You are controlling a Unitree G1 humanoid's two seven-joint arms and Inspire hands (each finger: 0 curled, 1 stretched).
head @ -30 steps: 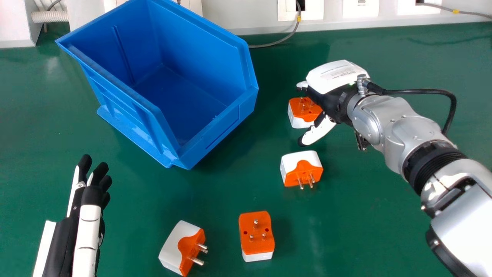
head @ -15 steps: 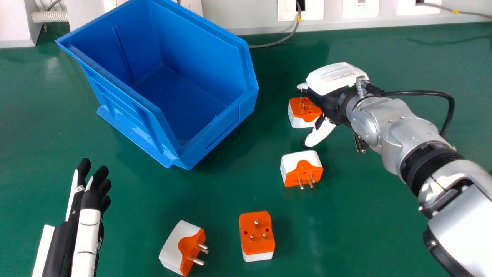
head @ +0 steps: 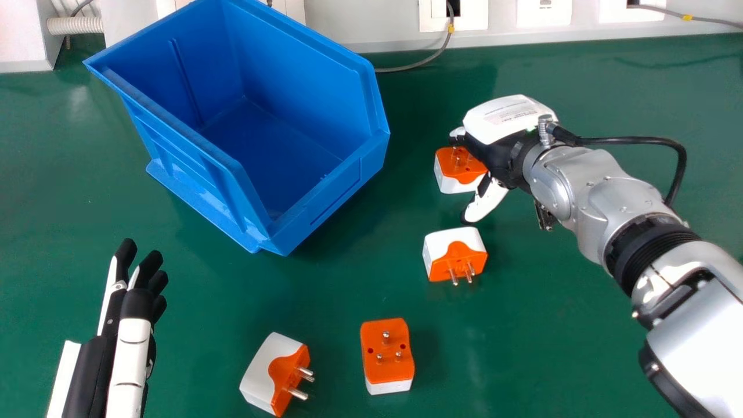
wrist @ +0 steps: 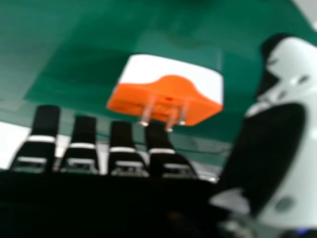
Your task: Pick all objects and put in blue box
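my right hand (head: 500, 148), at the right of the head view, is low over the green desk (head: 569, 342), its fingers (wrist: 121, 141) straight and its thumb (head: 485, 202) spread apart, gripping nothing. under its palm side, between fingers and thumb, is an orange and white plug adapter (head: 455, 174), prongs showing; i cannot tell whether the fingers touch it.

a second adapter (head: 455, 252) lies near the thumb, on my side of that hand. a third adapter (head: 388, 354) lies closer to me and left of the hand, prongs up. a fourth adapter (head: 276, 371) is farther left again, on its side. the blue box (head: 336, 191) stands open to the hand's left, well apart from it. my left hand (head: 130, 313) is idle at the lower left of the head view, fingers straight.

as far as i can see, none of these four is lifted or boxed, so i judge all four are left to do, the one at my right hand first.

the back of that hand hides part of its adapter and most of its fingers. the box's far rim is cut off at the top, and its near wall hides some of its floor.
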